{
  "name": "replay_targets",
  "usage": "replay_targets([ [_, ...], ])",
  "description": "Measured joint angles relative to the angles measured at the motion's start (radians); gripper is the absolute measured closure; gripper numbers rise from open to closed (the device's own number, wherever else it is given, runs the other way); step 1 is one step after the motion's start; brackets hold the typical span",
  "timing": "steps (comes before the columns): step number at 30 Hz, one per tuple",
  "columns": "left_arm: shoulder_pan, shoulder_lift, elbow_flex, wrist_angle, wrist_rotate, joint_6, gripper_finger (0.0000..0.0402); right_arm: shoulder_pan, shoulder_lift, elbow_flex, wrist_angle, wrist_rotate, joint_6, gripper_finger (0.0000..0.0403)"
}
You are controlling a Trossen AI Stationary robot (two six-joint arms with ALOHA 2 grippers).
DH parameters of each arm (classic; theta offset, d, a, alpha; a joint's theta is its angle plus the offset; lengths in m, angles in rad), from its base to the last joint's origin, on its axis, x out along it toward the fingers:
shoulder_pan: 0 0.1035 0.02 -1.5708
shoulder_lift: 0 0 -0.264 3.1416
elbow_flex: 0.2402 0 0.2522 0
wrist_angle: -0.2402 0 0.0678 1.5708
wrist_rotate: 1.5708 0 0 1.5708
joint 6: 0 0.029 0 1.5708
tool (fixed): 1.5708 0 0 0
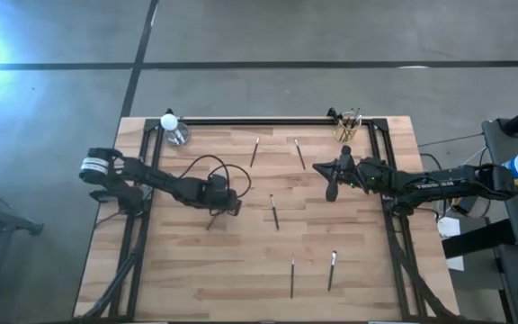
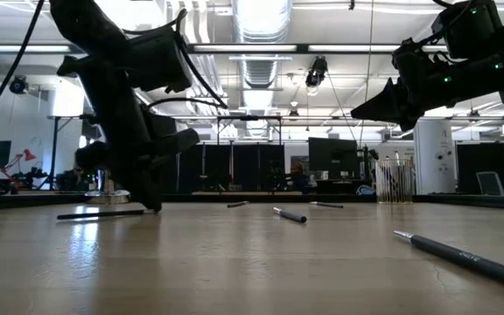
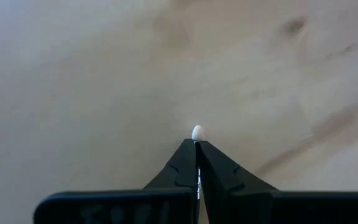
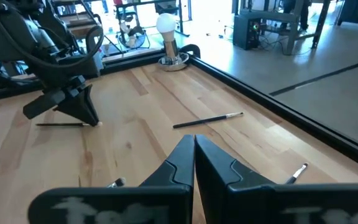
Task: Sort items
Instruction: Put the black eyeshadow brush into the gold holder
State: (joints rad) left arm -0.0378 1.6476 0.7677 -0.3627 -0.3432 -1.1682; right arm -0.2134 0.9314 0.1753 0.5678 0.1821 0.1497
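The left gripper (image 1: 224, 209) is planted on the table (image 1: 196, 288), jaws clamped on a white-tipped stick (image 1: 212, 221) around 9 o'clock; the right gripper (image 1: 332, 191) is hovering shut near 2 o'clock.

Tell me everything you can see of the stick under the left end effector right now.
The stick is thin, dark and straight, lying flat on the wooden table in its left half. One end carries a small pale rounded tip, which pokes out just past the left end effector. That end effector's fingers are pressed together around the tip end with the stick still down on the wood; the rest of the shaft trails away along the table. Nothing else touches it.
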Motion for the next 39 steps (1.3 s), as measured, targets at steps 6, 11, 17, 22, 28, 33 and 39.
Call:
replay_targets([
  [6,0.002,-0.048,-0.001,-0.002,-0.033,0.063,0.0400,0.000,0.000,0.000,0.000,0.000,0.000,0.0394],
  [11,0.006,-0.134,-0.006,-0.012,-0.063,0.122,0.0401,0.000,0.000,0.000,-0.003,0.000,0.003,0.0394],
  [17,0.012,-0.238,-0.005,0.000,-0.113,0.215,0.0401,0.000,0.001,0.000,-0.003,0.000,0.008,0.0394],
  [22,0.023,-0.313,-0.021,0.144,-0.139,0.351,0.0401,0.000,0.001,0.000,-0.002,0.000,0.009,0.0394],
  [28,0.062,-0.339,-0.140,0.675,-0.009,0.594,0.0401,0.000,0.001,0.001,0.002,-0.033,0.060,0.0394],
  [33,0.130,-0.257,-0.227,1.125,0.176,0.702,0.0401,0.000,0.008,0.029,0.002,-0.086,0.113,0.0394],
  [39,0.206,-0.115,-0.241,1.429,0.325,0.734,0.0401,0.005,0.078,0.091,0.000,-0.131,0.155,0.0374],
])
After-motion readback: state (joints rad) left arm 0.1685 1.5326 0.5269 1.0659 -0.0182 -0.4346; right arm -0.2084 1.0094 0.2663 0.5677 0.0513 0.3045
